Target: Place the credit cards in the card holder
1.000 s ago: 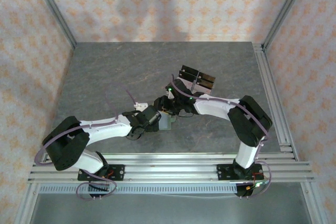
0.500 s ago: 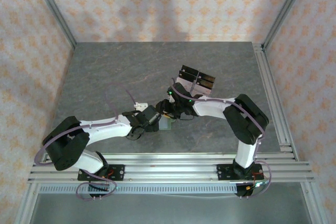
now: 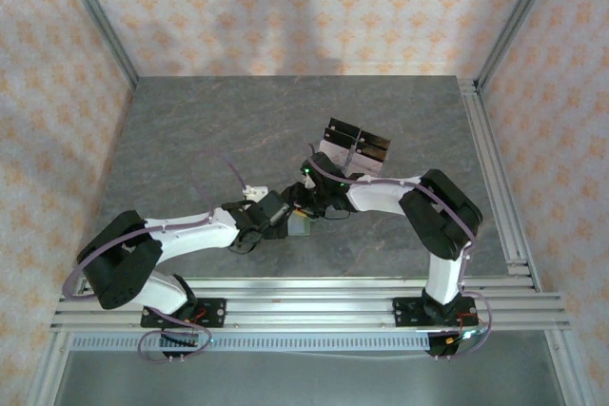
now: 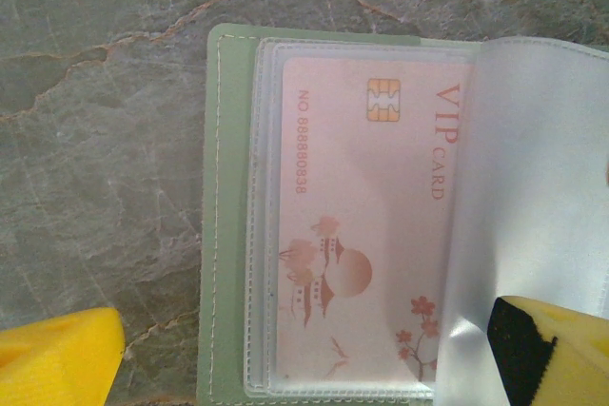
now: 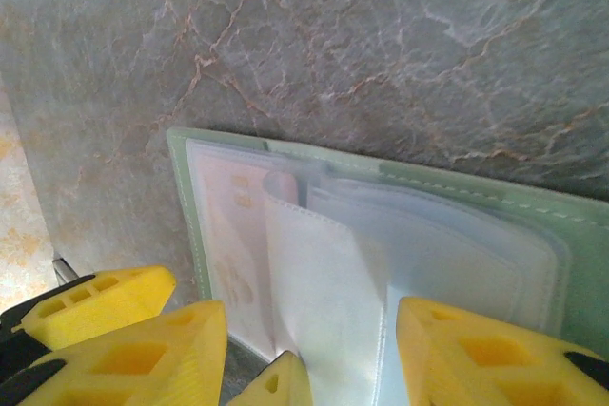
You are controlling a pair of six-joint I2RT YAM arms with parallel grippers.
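The sage-green card holder [image 4: 228, 235] lies open on the grey table, small between the two wrists from above [image 3: 303, 226]. A pink credit card [image 4: 362, 216] marked VIP sits inside its first clear sleeve. My left gripper [image 4: 304, 358] is open wide, one yellow finger [image 4: 57, 354] on the table left of the holder and the other resting on a loose clear leaf. In the right wrist view, my right gripper [image 5: 314, 358] stands open over the card holder [image 5: 476, 187], fingers either side of a raised clear leaf [image 5: 324, 273]. The credit card [image 5: 228, 235] shows faintly behind that leaf.
A clear acrylic rack [image 3: 357, 145] with black pieces stands just behind the right wrist. Both arms meet mid-table near the front [image 3: 295, 211]. Aluminium rails [image 3: 304, 297] run along the near edge and the right side.
The right arm has moved slightly down, closing in over the card holder. The left arm has stayed put.
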